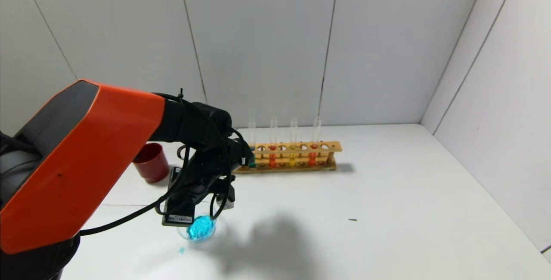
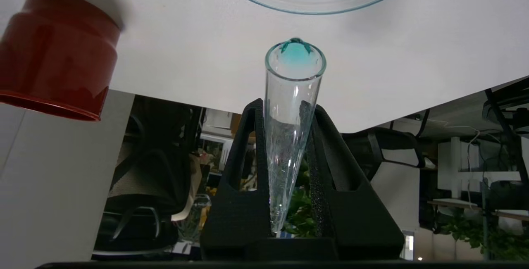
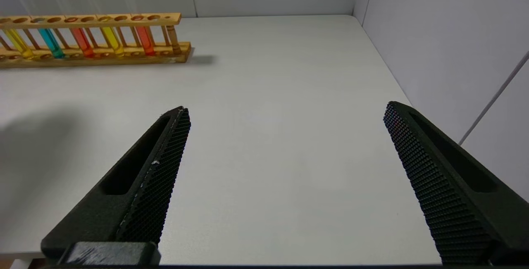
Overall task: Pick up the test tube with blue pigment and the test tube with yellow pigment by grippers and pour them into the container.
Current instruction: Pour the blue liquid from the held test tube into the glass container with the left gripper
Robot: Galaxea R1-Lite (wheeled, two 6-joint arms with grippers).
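Note:
My left gripper (image 1: 205, 196) (image 2: 285, 105) hangs just above the container (image 1: 200, 228), a clear glass dish that holds bright blue liquid. It is shut on the test tube with blue pigment (image 2: 289, 136), which is tipped over. The tube looks drained, with only a blue drop at its mouth. In the left wrist view the container's rim (image 2: 318, 8) lies just beyond that mouth. The test tube with yellow pigment (image 1: 292, 155) (image 3: 111, 41) stands in the wooden rack (image 1: 288, 159). My right gripper (image 3: 285, 110) is open over bare table, far from the rack, and does not show in the head view.
A dark red cup (image 1: 150, 161) (image 2: 53, 54) stands left of the rack, behind my left arm. The rack also holds a teal tube (image 3: 51, 42), orange-red tubes and another yellow tube (image 3: 18, 44). A small blue drop (image 1: 181, 250) lies beside the dish. White walls close the back and right.

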